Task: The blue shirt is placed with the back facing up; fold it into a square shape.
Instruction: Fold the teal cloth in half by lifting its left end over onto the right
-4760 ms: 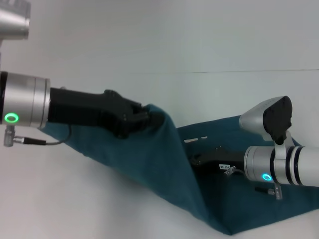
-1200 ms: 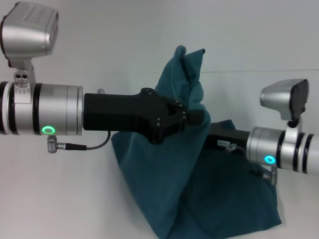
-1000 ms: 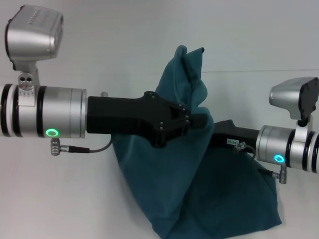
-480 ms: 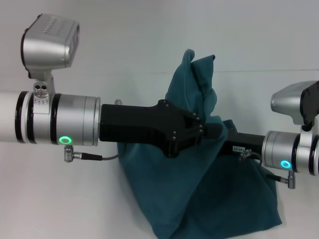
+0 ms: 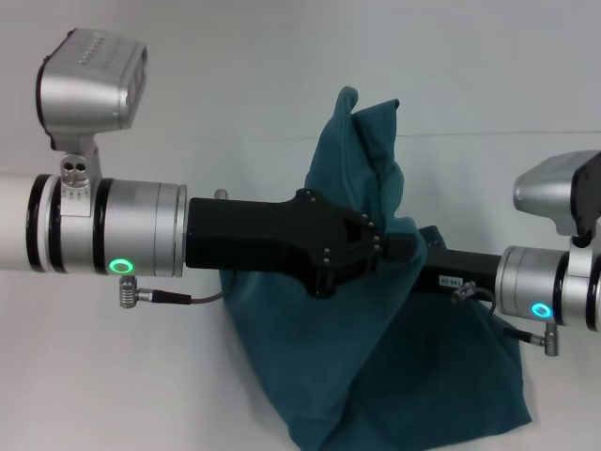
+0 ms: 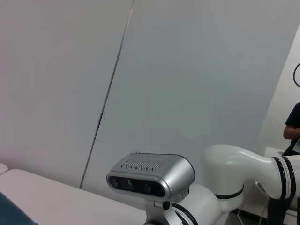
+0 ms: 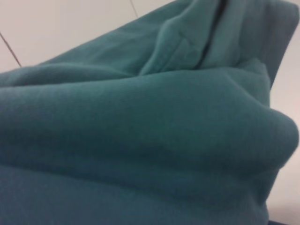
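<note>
The blue shirt (image 5: 376, 376) hangs in a bunched, wrinkled mass, its top peak (image 5: 362, 122) lifted well above the white table (image 5: 113, 385). My left gripper (image 5: 392, 247) reaches in from the left at mid-height and is shut on a fold of the fabric. From the right comes my right gripper (image 5: 449, 271), its black body running in behind the cloth, with the tip hidden. Teal fabric (image 7: 140, 140) fills the right wrist view. In the left wrist view only a corner of the shirt (image 6: 9, 212) shows.
The shirt's lower edge rests on the table near the front right (image 5: 470, 427). The left wrist view looks at a pale wall (image 6: 187, 70), the right arm's wrist camera (image 6: 150, 176) and a person (image 6: 293, 129) at the far side.
Since 4.8 s ago my left gripper has lifted the shirt from low on the table and carried it rightward. Over the last half second almost nothing has moved.
</note>
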Robot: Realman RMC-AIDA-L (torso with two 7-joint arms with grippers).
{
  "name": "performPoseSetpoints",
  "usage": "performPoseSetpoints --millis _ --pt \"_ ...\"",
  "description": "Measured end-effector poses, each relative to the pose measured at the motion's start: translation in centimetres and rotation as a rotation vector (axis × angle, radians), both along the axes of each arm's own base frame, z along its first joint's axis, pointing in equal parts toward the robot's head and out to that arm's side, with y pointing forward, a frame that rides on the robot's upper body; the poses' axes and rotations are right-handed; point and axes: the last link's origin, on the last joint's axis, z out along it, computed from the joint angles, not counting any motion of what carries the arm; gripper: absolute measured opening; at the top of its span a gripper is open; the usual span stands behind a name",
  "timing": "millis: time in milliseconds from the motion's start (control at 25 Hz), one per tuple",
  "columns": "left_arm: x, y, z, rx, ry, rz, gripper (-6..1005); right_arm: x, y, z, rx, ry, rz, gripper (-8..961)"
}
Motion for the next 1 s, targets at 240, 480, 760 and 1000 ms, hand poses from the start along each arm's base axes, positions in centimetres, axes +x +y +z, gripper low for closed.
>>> performPoseSetpoints --millis 240,480,760,1000 --pt "-0.1 0.0 0.0 0.003 -0.004 -0.002 4 1.0 -0.1 1.0 0.024 0.018 -0.029 544" --pt "-0.2 0.0 0.0 0.003 -0.010 0.004 4 2.9 -0.8 2.8 0.050 0.041 -0.060 546" --pt "-0.2 0.1 -0.2 0.007 -0.011 0.006 4 3.9 -1.5 5.3 0.103 0.079 -0.073 546" --pt "-0.3 0.1 -0.4 0.002 -0.012 0.006 4 4.7 -2.4 7.1 0.114 0.079 -0.074 544"
